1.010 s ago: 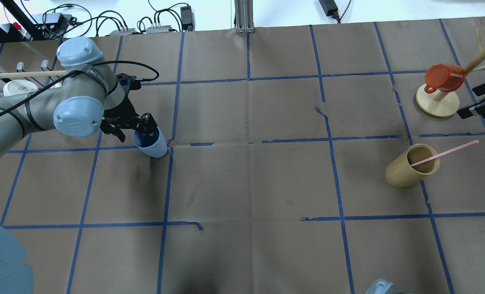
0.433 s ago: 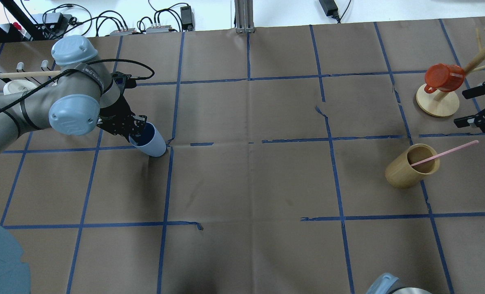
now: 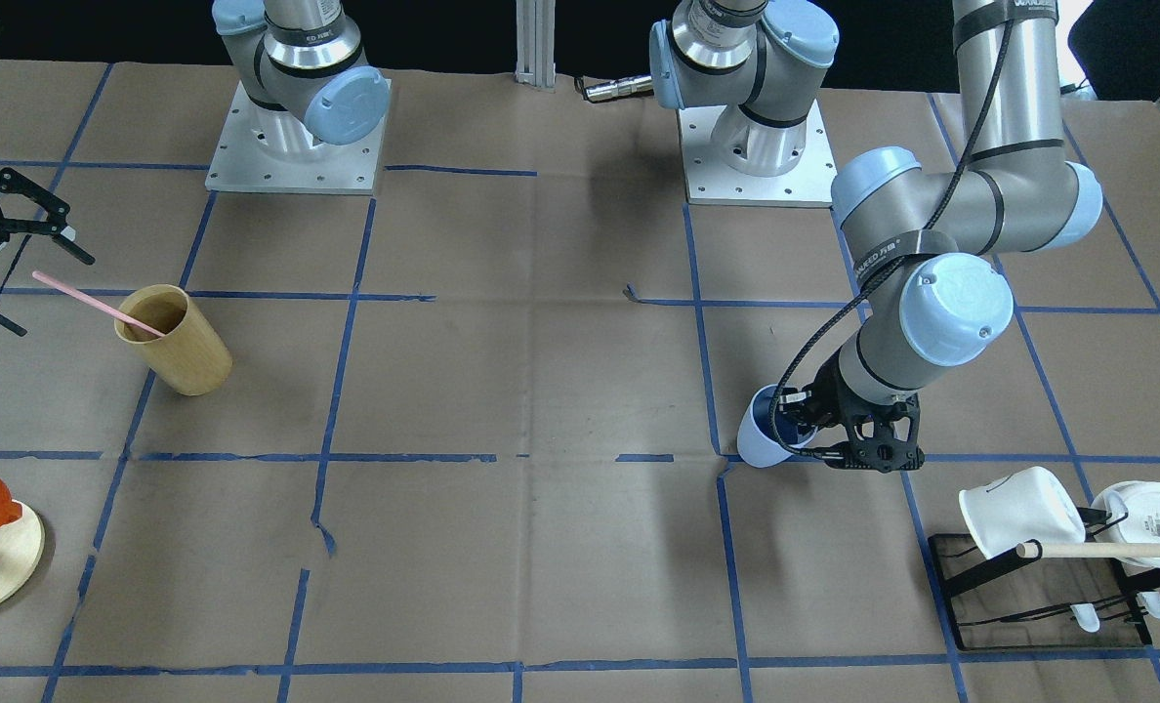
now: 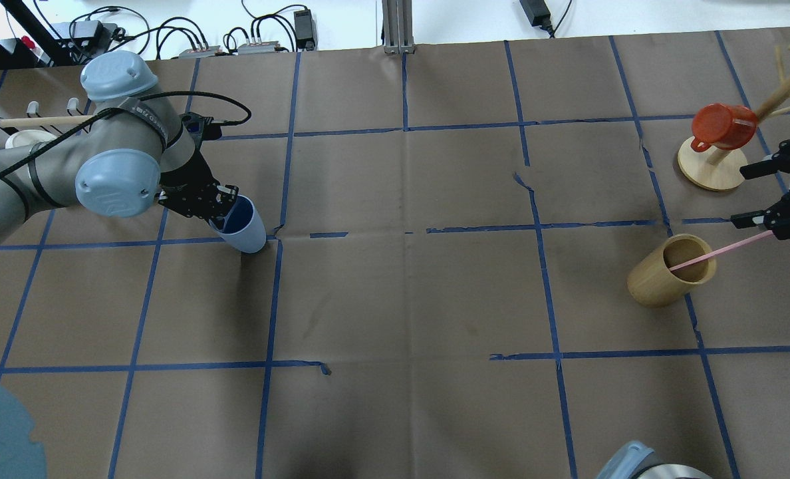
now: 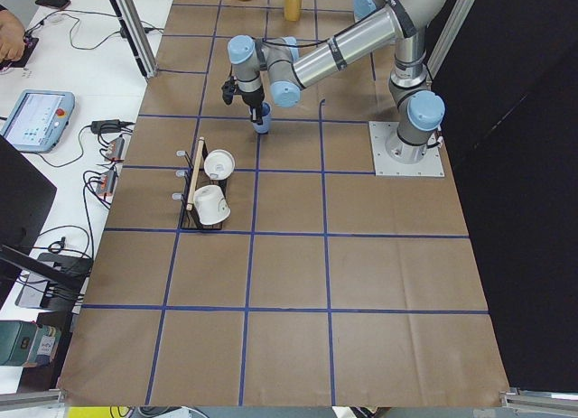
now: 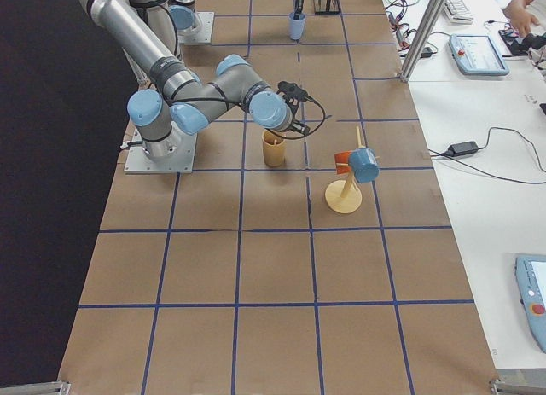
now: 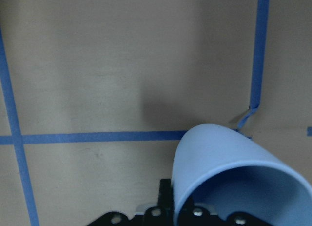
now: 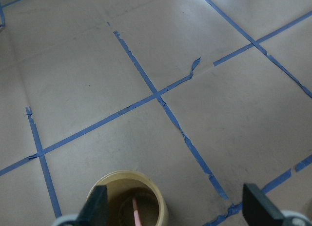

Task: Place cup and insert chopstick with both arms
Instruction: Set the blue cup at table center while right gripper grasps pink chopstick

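Observation:
The light-blue cup (image 4: 243, 227) is tilted, low over the table at the left. My left gripper (image 4: 224, 206) is shut on its rim, one finger inside. The cup also shows in the front view (image 3: 762, 441) and the left wrist view (image 7: 229, 162). The pink chopstick (image 4: 721, 251) leans out of a tan wooden cup (image 4: 661, 276) at the right. My right gripper (image 4: 753, 193) is open, its near finger just above the chopstick's top end. In the right wrist view the gripper (image 8: 176, 206) spans the tan cup (image 8: 127, 194) and the stick (image 8: 136, 212).
A mug tree (image 4: 713, 166) with a red mug (image 4: 724, 125) stands just behind my right gripper. A black rack (image 3: 1039, 596) with white mugs (image 3: 1019, 508) and a wooden rod (image 3: 1107, 550) stands beyond my left arm.
My right gripper has come in from the right edge toward the chopstick's top end. My left gripper has shifted slightly back and left with the cup.

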